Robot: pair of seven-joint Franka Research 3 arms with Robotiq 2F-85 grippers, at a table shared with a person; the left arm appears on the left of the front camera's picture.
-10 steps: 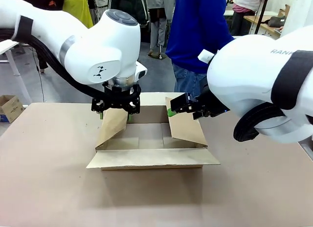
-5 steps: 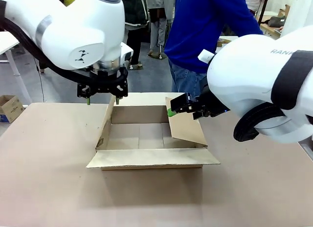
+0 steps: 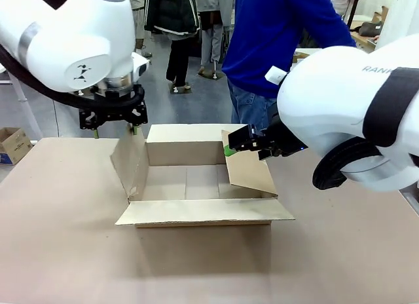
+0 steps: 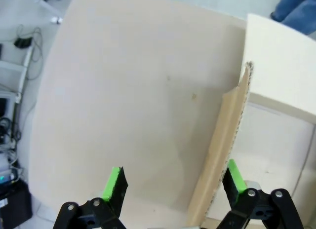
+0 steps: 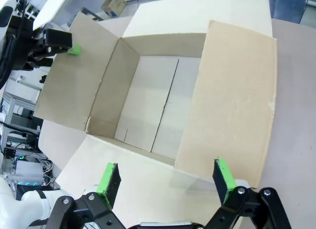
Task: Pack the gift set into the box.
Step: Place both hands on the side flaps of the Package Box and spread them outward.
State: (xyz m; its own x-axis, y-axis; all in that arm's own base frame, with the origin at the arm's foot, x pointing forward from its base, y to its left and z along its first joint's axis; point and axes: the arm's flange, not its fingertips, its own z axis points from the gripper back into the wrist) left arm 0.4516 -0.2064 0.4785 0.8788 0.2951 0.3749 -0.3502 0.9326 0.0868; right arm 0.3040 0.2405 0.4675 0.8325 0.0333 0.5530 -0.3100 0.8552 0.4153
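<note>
Front view: The brown box (image 3: 196, 186) sits in the middle of the table (image 3: 65, 238) with its top open. Nothing can be seen inside it. The left claw (image 3: 112, 128) hangs over the box's far left corner, just above the top of the left flap (image 3: 131, 166). That flap stands up and leans out a little. The claw's two tips are apart and hold nothing. The right claw (image 3: 234, 145) is at the far top corner of the right flap (image 3: 252, 170), which stands up at a slant. A green pad sits right by that corner. A person in a blue top (image 3: 275, 35) stands at the far side of the table.

Left wrist view: The left claw is wide open and has let go of everything. The thin top edge of the left flap runs up just inside one green finger (image 4: 234, 177). I cannot tell if they touch. The bare table lies under the other finger, and the inside of the box is off to the side.

Right wrist view: The right claw is open wide too, looking down into the box. The edge of the right flap lies by one green finger (image 5: 222, 175). The other finger hangs over the flat near flap (image 5: 123, 184). The left claw shows far off, by the top of the left flap.
</note>
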